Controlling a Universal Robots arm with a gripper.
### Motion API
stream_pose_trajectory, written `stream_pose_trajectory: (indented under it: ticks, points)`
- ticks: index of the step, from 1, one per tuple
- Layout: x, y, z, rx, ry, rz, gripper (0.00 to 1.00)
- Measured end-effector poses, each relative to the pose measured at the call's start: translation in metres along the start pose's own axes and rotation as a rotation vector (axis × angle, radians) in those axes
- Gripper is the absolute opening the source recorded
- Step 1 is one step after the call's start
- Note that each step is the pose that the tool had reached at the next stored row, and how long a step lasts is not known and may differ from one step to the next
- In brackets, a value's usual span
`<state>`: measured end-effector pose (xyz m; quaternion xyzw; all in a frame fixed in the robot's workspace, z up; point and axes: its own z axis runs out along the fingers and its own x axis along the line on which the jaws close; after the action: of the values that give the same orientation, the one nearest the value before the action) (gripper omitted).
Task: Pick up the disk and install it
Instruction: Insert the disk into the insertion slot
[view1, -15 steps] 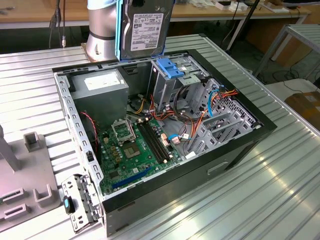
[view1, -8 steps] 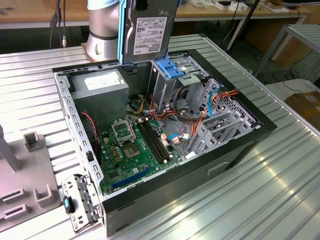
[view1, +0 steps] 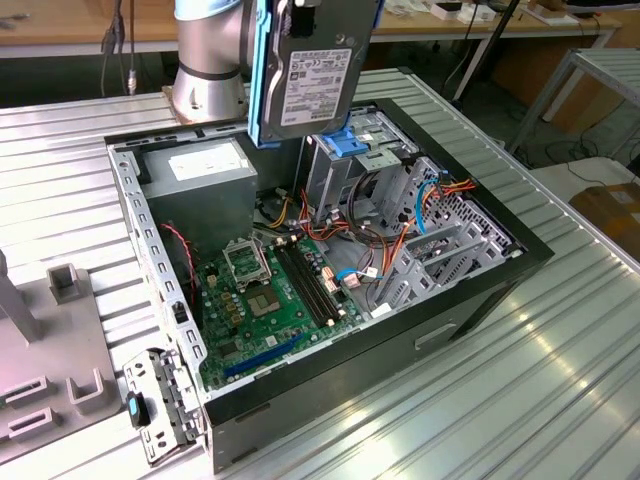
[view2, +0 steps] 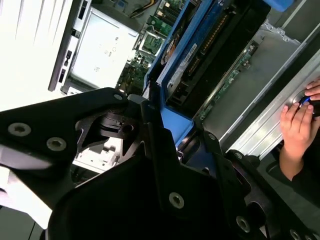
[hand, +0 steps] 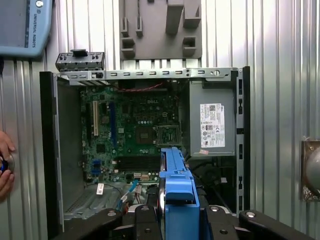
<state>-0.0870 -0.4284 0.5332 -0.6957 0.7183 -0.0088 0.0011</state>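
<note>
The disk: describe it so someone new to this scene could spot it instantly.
Find the open computer case on the ribbed metal table. Above it, the disk hangs upright in mid-air. Unlike the grey power-supply box inside the case, it has blue side rails.

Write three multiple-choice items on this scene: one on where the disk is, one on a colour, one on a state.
1. The disk is:
A. flat on the motherboard
B. in the air above the open case
C. on the table beside the case

2. Its side rails are:
A. blue
B. red
C. yellow

3. The disk hangs:
A. flat, label up
B. flat, label down
C. on edge, label facing the exterior view

B: it hangs clear above the case.
A: a blue rail runs down its side.
C: its label stands upright toward that camera.
</note>
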Motion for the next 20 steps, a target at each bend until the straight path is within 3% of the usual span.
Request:
stream_pose_trajectory:
  ticks: [3, 8, 11, 14, 17, 20]
  points:
    - [0.0145, -0.0009, 0.0004, -0.0001, 0.0001, 0.000, 0.37]
    - [0.0325, -0.0016, 0.0010, -0.0001, -0.0003, 0.000, 0.37]
    - [0.0564, -0.0027, 0.0016, -0.0005, -0.0001, 0.000, 0.37]
    - [0.0681, -0.0070, 0.0022, -0.0017, -0.0001, 0.000, 0.37]
    - [0.0737, -0.0231, 0.0029, -0.0044, -0.0002, 0.000, 0.37]
    - [0.0757, -0.0470, 0.0039, -0.0064, 0.0004, 0.000, 0.37]
